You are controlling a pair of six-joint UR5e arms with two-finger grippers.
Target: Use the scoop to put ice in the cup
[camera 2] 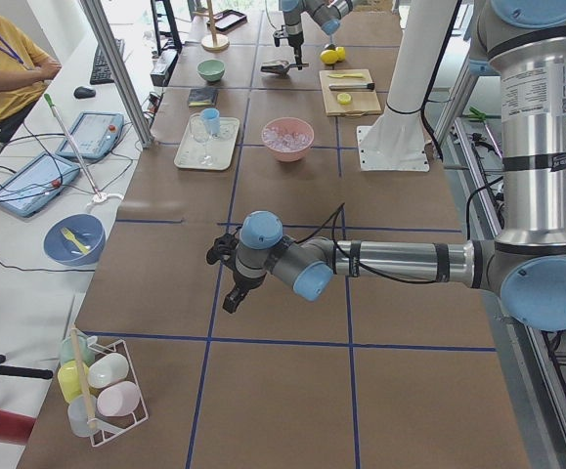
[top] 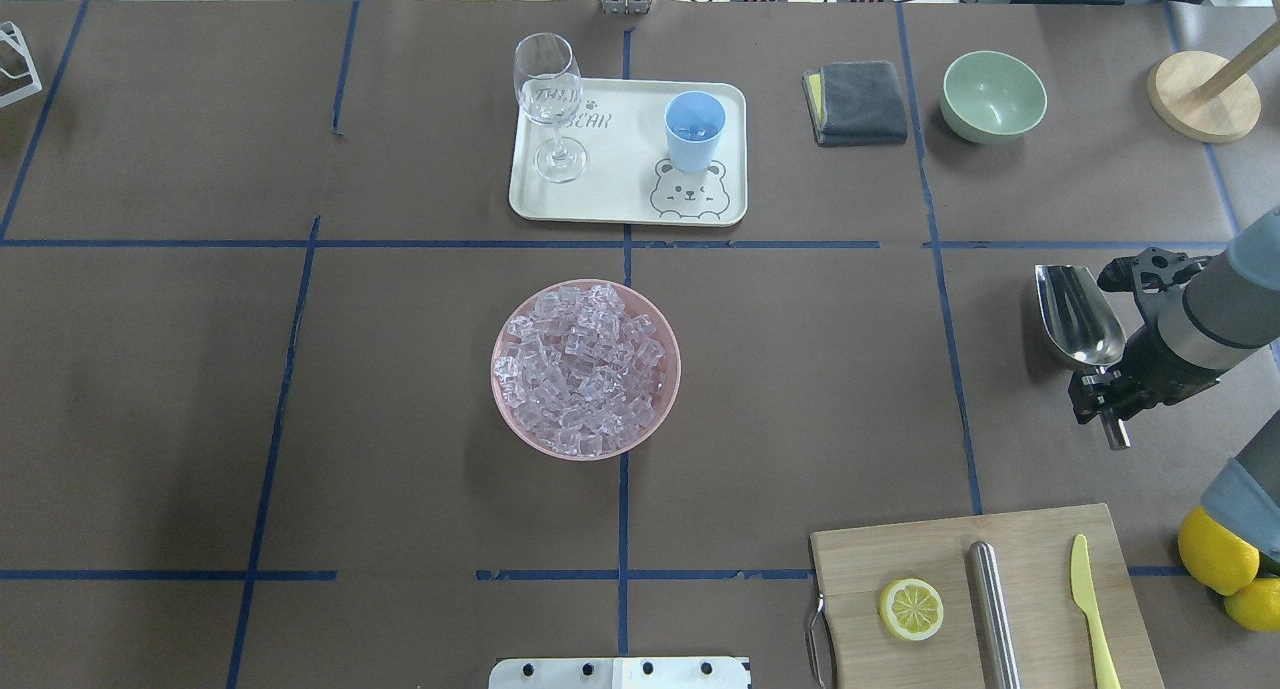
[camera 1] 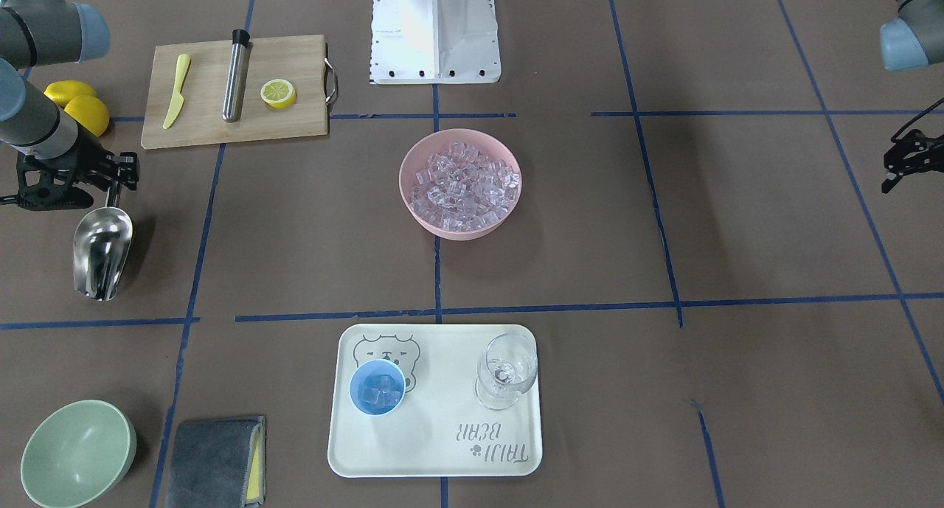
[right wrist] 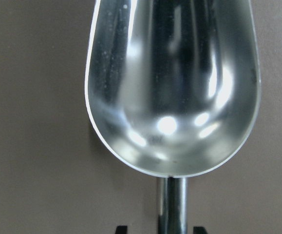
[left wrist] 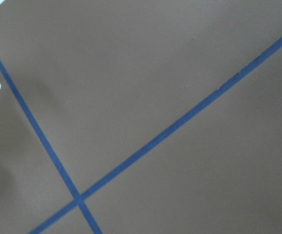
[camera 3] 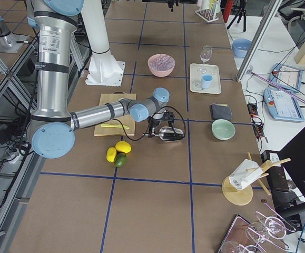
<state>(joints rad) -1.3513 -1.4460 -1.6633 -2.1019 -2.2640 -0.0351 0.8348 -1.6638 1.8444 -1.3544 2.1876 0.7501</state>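
Note:
The steel scoop (camera 1: 103,250) lies on the table at the robot's right side, empty; the right wrist view shows its trough (right wrist: 172,83) close up. My right gripper (top: 1102,389) is at its handle, fingers standing a little off on both sides, so open. The light-blue cup (camera 1: 377,388) stands on the cream tray (camera 1: 442,449) and holds a few ice cubes. The heap of ice (camera 1: 463,180) fills a pink bowl (top: 510,419) mid-table. My left gripper (camera 1: 894,165) hovers far off to the other side, open and empty.
A clear wine glass (camera 1: 506,371) shares the tray. A wooden board (camera 1: 221,124) with a half lemon, a yellow knife and a steel cylinder lies near the scoop. Whole lemons (camera 1: 81,104), a green bowl (camera 1: 77,453) and a grey cloth (camera 1: 214,460) are on that side.

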